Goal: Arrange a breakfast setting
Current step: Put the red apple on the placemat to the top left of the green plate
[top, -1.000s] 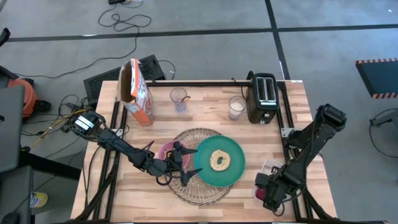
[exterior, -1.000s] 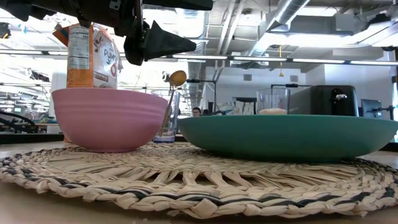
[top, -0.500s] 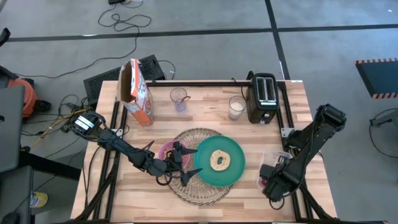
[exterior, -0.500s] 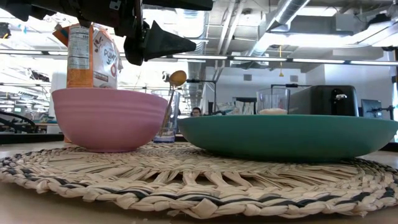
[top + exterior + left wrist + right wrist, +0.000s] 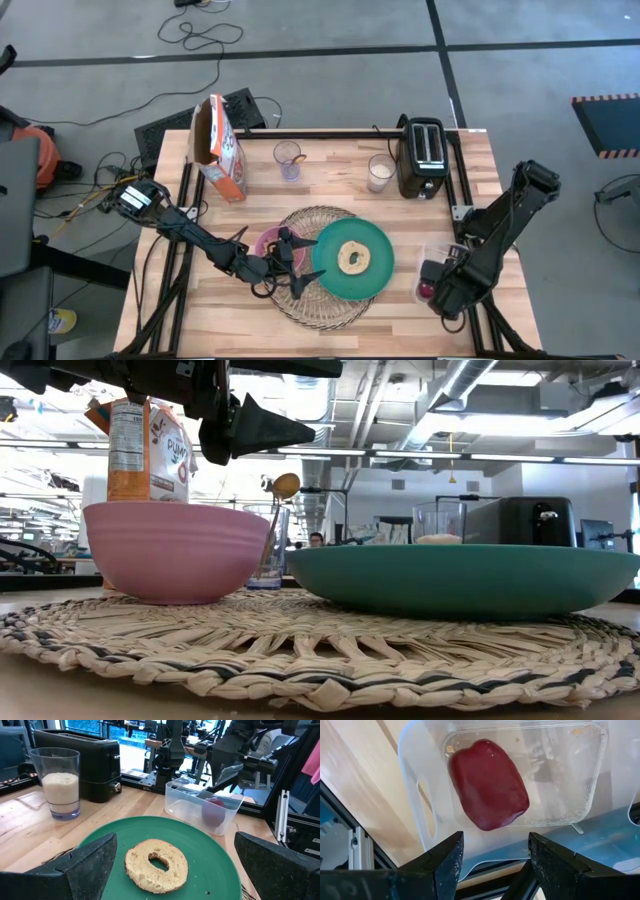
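The round wicker mat (image 5: 322, 308) lies at the table's near middle. On it stand the small pink bowl (image 5: 267, 243) and the teal plate (image 5: 378, 268), with the bread ring (image 5: 156, 865) on the plate. The gold spoon (image 5: 284, 486) stands in a glass (image 5: 288, 160) at the back. The dark-red fruit (image 5: 488, 785) lies in the clear tub (image 5: 560, 775) at the near right. My left gripper (image 5: 298, 263) is open and empty above the mat, between bowl and plate. My right gripper (image 5: 492, 862) is open above the tub, its fingers on either side of the fruit's near end and clear of it.
A cereal box (image 5: 220, 150) stands at the far left. A glass of white stuff (image 5: 380, 172) and the black toaster (image 5: 422, 155) stand at the far right. Bare wood lies between these and the mat.
My right gripper has risen from the near end of the clear tub with the fruit and gone a little toward the far edge, still over the tub. My left gripper and the things on the mat have kept still.
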{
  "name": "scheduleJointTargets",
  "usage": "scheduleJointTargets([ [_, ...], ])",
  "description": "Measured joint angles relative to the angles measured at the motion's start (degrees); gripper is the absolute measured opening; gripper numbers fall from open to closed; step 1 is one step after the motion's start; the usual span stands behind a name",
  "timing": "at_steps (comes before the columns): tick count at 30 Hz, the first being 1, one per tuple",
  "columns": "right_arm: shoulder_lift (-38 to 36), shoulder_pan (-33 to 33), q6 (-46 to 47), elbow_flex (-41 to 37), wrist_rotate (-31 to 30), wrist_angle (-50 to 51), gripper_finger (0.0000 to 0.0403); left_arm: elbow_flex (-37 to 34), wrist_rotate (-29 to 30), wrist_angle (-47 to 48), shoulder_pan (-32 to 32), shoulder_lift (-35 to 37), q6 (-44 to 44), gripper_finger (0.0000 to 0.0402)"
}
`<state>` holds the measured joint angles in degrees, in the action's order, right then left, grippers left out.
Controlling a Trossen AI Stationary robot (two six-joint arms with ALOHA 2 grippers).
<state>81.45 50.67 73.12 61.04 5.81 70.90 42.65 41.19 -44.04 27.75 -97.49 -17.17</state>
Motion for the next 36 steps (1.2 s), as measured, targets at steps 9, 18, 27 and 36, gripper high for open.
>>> scheduleJointTargets([
  [9, 0.42, -1.16, -3.02, -0.28, -0.04, -2.43, 0.0264, 0.00, 0.00, 0.00, 0.00, 0.00, 0.01, 0.0387],
  [18, 0.42, -1.33, -9.19, -0.33, -3.47, -2.57, 0.0368, 0.00, 0.00, -0.01, 0.00, 0.00, 0.02, 0.0387],
  [27, 0.39, 2.09, -10.11, -0.41, -7.61, -2.55, 0.0383, 0.00, -0.01, 0.00, 0.00, 0.00, 0.02, 0.0387],
  [36, 0.37, 2.34, -9.46, -8.23, -6.25, -9.39, 0.0380, 0.00, 0.00, 0.00, 0.00, 0.00, 0.02, 0.0387],
])
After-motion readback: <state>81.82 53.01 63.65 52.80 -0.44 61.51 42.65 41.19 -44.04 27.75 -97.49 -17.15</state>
